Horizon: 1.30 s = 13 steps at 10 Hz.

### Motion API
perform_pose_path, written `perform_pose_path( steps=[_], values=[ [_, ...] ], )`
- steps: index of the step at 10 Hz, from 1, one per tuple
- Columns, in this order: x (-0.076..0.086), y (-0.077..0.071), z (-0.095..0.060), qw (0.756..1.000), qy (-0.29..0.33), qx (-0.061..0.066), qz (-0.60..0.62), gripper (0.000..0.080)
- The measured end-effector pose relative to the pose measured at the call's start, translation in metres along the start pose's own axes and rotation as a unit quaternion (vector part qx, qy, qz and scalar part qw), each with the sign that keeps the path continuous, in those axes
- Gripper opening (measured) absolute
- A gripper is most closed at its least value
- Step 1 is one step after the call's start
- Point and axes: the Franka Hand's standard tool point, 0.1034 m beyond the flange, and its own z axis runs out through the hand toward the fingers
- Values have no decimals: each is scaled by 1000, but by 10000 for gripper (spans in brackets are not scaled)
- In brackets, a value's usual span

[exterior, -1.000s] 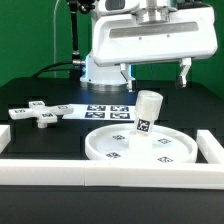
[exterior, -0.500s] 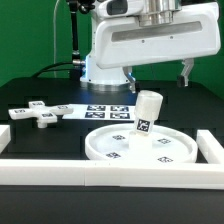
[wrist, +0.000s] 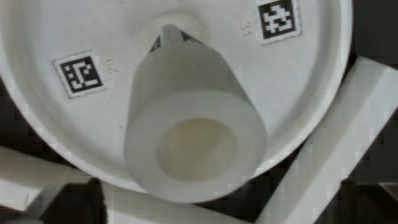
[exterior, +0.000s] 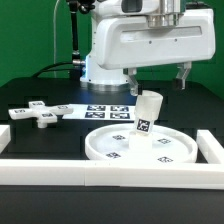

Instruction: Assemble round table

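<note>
Arm (exterior: 150,40) fills the exterior view from 11 to 2 o'clock, its white hand housing (exterior: 165,45) broadside to the camera and its base (exterior: 100,68) behind toward 12 o'clock. Gripper (exterior: 157,78) points straight down, jaws spread wide: one grey finger (exterior: 183,72) hangs toward the housing's 3 o'clock end, the other toward its 9 o'clock end, gripping nothing
</note>
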Motion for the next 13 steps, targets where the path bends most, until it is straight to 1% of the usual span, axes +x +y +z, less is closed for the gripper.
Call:
perform_pose_path(
  steps=[3,4,5,7,9,10,11,13],
  values=[
    [-1,1,2,997,-1,0,-81,649],
    [0,4,4,985,2,-13,-172,649],
    [-2,4,8,971,-6,-19,-240,649],
    [-1,6,12,944,-12,-31,-329,649],
    [-5,7,17,913,-24,-31,-406,649],
    [-6,8,19,905,-25,-30,-423,649],
    [-8,10,21,902,-27,-28,-431,649],
    [-11,13,24,904,-29,-25,-425,640]
  ],
)
